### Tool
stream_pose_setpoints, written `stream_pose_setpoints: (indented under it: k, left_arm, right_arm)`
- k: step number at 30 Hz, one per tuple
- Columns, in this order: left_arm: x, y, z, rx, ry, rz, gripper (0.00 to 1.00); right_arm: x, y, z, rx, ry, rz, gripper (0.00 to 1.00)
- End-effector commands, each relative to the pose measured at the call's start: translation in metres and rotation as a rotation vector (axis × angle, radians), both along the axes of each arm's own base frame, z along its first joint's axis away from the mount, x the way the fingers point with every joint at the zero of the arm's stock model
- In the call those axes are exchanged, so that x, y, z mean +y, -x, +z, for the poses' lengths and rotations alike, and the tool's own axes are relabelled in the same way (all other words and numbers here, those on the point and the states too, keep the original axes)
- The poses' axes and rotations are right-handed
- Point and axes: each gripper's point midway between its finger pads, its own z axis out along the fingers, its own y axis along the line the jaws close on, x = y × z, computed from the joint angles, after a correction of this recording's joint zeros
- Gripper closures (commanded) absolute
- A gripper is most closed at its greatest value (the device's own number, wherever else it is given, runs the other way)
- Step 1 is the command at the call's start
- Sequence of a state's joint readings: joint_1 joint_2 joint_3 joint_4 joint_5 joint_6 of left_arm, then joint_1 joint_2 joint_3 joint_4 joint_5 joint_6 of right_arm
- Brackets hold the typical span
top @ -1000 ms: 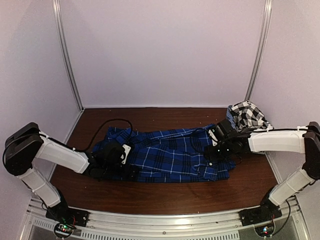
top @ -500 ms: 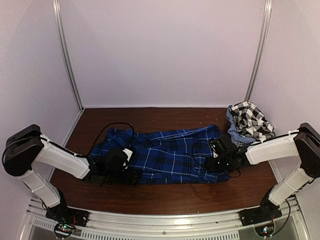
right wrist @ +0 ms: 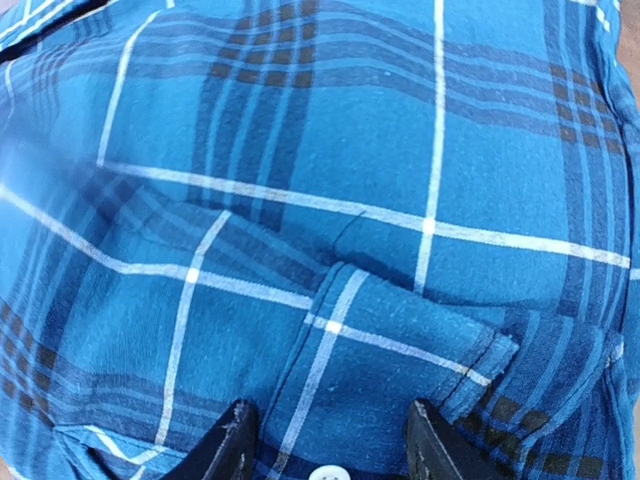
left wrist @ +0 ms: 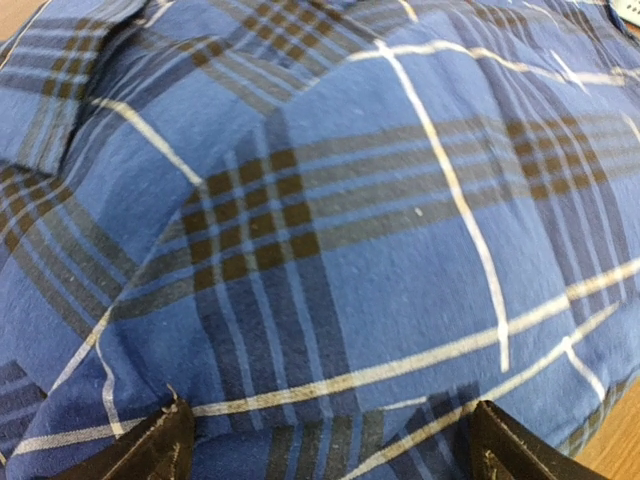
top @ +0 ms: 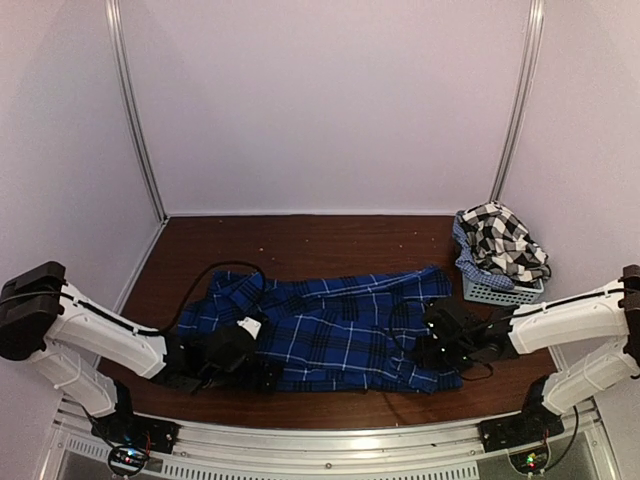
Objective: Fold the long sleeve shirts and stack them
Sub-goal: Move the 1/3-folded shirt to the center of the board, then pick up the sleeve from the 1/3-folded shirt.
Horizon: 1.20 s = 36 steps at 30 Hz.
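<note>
The royal-blue plaid shirt [top: 340, 325] lies spread crosswise on the brown table, its near hem close to the front edge. My left gripper [top: 260, 375] is low at its near left hem, and my right gripper [top: 438, 350] is at its near right edge. In the left wrist view the plaid cloth [left wrist: 330, 250] bulges between my fingers [left wrist: 160, 445]. In the right wrist view a folded placket with a white button [right wrist: 330, 472] sits between the fingers [right wrist: 235, 445]. The black-and-white checked shirt [top: 500, 240] lies bunched in the basket at the back right.
A pale plastic mesh basket [top: 500, 293] stands at the right, just behind my right arm. A black cable [top: 215, 268] loops over the shirt's far left corner. White walls close the back and sides. A metal rail [top: 330, 440] runs along the front.
Both grippers have pulled toward the near edge, and the blue plaid shirt has slid with them and flattened out. The checked shirt and basket have not moved.
</note>
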<state>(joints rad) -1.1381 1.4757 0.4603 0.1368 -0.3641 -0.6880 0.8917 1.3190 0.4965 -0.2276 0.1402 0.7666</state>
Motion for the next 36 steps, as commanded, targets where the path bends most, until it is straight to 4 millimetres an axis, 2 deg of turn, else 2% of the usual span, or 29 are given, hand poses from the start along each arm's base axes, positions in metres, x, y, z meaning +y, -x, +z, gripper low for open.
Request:
stream_pose_setpoints:
  k: [1,6,10,14,17,19,24,29,32,36]
  left_arm:
    - [0.055,0.036,-0.045,0.184,-0.148,0.073,0.02]
    - [0.062,0.033,-0.037,0.167,-0.129,0.119,0.02]
    - [0.057,0.029,-0.017,0.128,-0.08,0.111,0.02]
    - [0.038,0.016,0.029,0.031,0.044,0.085,0.02]
    - [0.028,0.004,0.076,-0.061,0.168,0.077,0.02]
    - [0.033,-0.013,0.1,-0.094,0.227,0.103,0.02]
    - [0.054,-0.059,0.137,-0.132,0.244,0.163,0.02]
    - [0.055,-0.1,0.142,-0.137,0.133,0.173,0.02]
    - [0.049,-0.123,0.132,-0.117,0.073,0.168,0.02]
    - [0.044,-0.149,0.107,-0.066,-0.001,0.173,0.02]
  right_arm:
    - [-0.028,0.031,-0.012,0.114,0.086,-0.042,0.47]
    - [-0.044,0.032,0.003,0.092,0.143,-0.067,0.46]
    - [-0.042,0.028,0.013,0.068,0.145,-0.053,0.45]
    - [-0.028,0.011,0.038,-0.006,0.129,-0.012,0.42]
    - [-0.014,-0.01,0.066,-0.085,0.13,0.001,0.4]
    - [-0.007,-0.022,0.076,-0.115,0.145,0.015,0.39]
    - [0.01,-0.046,0.085,-0.145,0.171,0.034,0.39]
    - [0.026,-0.06,0.092,-0.166,0.151,0.055,0.39]
    - [0.034,-0.064,0.092,-0.164,0.132,0.072,0.39]
    - [0.034,-0.065,0.089,-0.148,0.139,0.084,0.39]
